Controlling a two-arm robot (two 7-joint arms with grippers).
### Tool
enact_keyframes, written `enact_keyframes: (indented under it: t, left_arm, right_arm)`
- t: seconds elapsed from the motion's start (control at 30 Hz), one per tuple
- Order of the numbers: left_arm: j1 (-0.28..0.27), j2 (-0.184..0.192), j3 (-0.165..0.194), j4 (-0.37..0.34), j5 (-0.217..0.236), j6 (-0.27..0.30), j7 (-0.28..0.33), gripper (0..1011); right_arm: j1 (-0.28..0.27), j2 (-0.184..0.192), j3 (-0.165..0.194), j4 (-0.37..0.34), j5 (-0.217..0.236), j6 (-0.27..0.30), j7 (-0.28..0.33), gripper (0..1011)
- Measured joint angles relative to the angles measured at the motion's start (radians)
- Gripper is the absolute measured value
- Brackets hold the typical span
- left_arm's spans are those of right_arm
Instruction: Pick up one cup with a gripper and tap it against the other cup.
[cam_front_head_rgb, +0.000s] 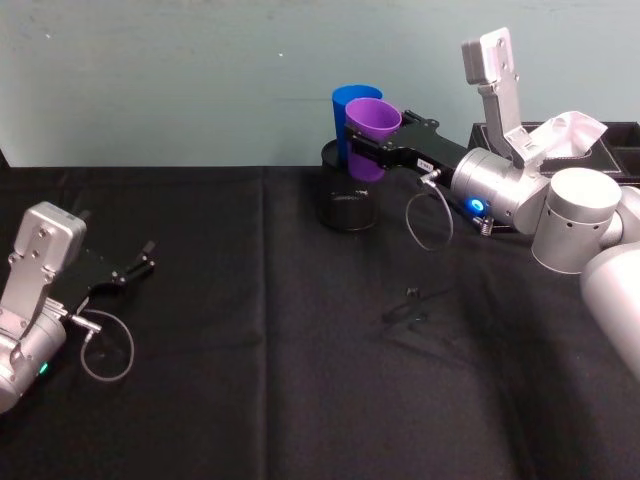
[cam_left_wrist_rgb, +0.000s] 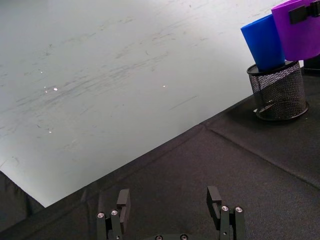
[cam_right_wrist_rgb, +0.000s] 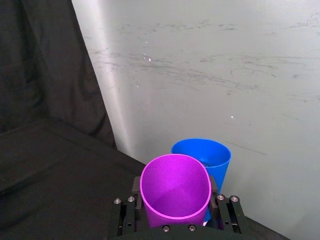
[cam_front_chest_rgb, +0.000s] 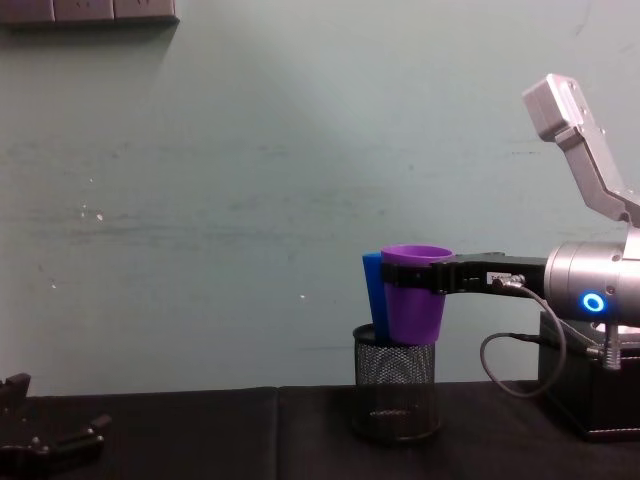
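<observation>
The purple cup (cam_front_head_rgb: 372, 120) hangs upright in the air at the back of the table, with my right gripper (cam_front_head_rgb: 358, 145) shut on its sides just below the rim. Right behind it the blue cup (cam_front_head_rgb: 345, 100) stands tilted in a black mesh pen holder (cam_front_head_rgb: 348, 212). In the chest view the purple cup (cam_front_chest_rgb: 412, 300) overlaps the blue cup (cam_front_chest_rgb: 371, 290) and appears to touch it, its base just above the holder (cam_front_chest_rgb: 396, 390). From the right wrist, the purple cup (cam_right_wrist_rgb: 175, 187) sits between the jaws with the blue cup (cam_right_wrist_rgb: 210, 155) beyond. My left gripper (cam_front_head_rgb: 140, 262) rests open at the near left.
A black box with white tissue (cam_front_head_rgb: 565, 135) stands at the back right, close to my right arm. A small dark clip (cam_front_head_rgb: 412, 293) lies on the black cloth mid-table. The wall rises directly behind the cups.
</observation>
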Motion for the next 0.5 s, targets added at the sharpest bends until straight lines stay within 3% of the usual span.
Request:
enact_keyframes:
  t: [0.5]
  left_arm:
    - [0.0,0.0,0.0,0.0,0.0,0.0,0.0,1000]
  right_arm:
    - [0.0,0.0,0.0,0.0,0.0,0.0,0.0,724]
